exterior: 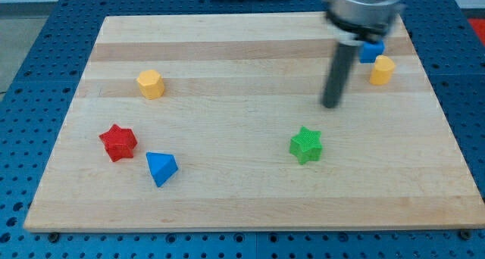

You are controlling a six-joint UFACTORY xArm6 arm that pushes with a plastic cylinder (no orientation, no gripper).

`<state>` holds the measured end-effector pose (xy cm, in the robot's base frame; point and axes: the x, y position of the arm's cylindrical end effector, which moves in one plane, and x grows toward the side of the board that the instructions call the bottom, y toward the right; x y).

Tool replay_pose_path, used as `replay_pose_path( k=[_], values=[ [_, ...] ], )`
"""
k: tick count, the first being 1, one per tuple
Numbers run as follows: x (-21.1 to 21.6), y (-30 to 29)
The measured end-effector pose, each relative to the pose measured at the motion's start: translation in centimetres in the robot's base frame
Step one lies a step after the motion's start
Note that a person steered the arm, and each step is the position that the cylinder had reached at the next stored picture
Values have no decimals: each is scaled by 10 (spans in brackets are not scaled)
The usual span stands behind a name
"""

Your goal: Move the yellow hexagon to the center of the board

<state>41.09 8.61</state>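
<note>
A yellow hexagon (pixel 151 84) sits on the wooden board (pixel 227 191) at the view's upper left. A second yellow block (pixel 382 70) sits near the view's upper right edge, its shape unclear. My tip (pixel 330 105) rests on the board right of centre, far to the right of the yellow hexagon and left of the second yellow block. It touches no block. The rod looks blurred.
A blue block (pixel 371 51), partly hidden behind the rod's mount, sits next to the right yellow block. A green star (pixel 306 145) lies below my tip. A red star (pixel 118 141) and a blue triangle (pixel 161 168) lie at the lower left.
</note>
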Motion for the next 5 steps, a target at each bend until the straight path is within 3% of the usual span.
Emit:
replay_pose_path(
  k=[2,3,4,5],
  values=[
    [-84,-205],
    [-84,-290],
    [-37,-298],
    [-40,-260]
  ],
)
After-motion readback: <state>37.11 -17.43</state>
